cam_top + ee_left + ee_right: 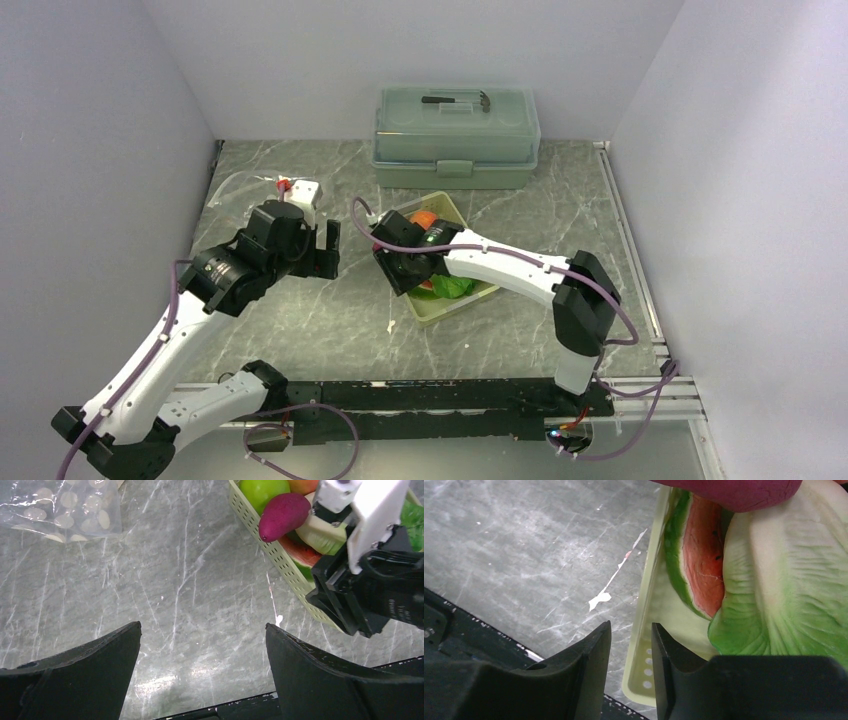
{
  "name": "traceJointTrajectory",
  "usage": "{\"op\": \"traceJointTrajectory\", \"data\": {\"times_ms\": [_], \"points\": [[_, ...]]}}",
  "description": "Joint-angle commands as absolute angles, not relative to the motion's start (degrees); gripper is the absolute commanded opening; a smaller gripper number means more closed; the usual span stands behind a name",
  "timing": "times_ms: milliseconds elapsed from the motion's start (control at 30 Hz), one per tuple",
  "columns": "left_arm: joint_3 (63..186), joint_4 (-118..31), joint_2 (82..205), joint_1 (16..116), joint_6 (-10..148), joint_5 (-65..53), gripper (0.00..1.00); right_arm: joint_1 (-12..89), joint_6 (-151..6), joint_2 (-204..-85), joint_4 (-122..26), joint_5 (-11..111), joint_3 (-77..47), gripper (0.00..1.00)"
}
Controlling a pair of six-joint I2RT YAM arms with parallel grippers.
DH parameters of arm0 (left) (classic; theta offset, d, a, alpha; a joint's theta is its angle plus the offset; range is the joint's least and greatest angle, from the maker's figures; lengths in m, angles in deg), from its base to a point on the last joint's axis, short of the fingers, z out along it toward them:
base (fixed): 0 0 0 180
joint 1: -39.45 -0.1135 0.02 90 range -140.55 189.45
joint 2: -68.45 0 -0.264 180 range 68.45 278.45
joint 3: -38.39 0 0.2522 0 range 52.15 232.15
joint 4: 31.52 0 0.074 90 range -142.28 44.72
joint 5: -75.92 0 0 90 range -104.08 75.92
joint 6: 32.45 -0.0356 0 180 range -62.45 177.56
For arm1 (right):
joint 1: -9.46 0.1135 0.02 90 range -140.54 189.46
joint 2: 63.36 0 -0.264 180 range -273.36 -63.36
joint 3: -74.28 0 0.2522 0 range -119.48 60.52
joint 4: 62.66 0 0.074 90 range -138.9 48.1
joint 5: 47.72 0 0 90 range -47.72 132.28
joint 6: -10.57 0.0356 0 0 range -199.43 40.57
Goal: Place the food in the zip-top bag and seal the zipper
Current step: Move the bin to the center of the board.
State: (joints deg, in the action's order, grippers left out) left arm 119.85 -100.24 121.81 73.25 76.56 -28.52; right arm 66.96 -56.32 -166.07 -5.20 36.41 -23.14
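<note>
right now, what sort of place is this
Probably a robot test cell, not a kitchen: left arm and right arm bolted to a marble-look table, plain walls boxing it in, toy food in a tray.

Top external camera: mounted high behind both arm bases, facing the rear wall, covering the whole table from a distance. Left wrist camera: low, looking obliquely across the tabletop, with the tray at upper right. Right wrist camera: very close on the tray's near wall. All three views share the tray. Both wrist views share the magenta root and watermelon slice.
</note>
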Motion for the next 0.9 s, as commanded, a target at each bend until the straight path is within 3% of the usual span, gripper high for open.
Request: {"op": "traceJointTrajectory", "data": {"times_ms": [0, 500, 600, 667, 867], "points": [[120.0, -98.1, 121.0, 73.5, 77.5, -27.7, 0.99, 67.1, -53.7, -167.6, -5.1, 33.4, -24.7, 0.31], [120.0, -98.4, 119.7, 73.5, 77.7, -26.9, 0.99, 67.1, -51.5, -171.0, -5.5, 30.8, -23.8, 0.2], [120.0, -98.3, 119.6, 73.5, 77.8, -26.6, 0.99, 67.1, -51.0, -170.8, -5.6, 30.3, -23.2, 0.13], [120.1, -98.2, 119.7, 73.5, 77.7, -26.4, 0.99, 67.1, -50.4, -170.3, -5.4, 29.5, -22.9, 0.0], [120.6, -97.9, 120.5, 73.5, 77.5, -25.6, 0.99, 67.1, -49.0, -168.0, -4.6, 27.2, -20.8, 0.0]]}}
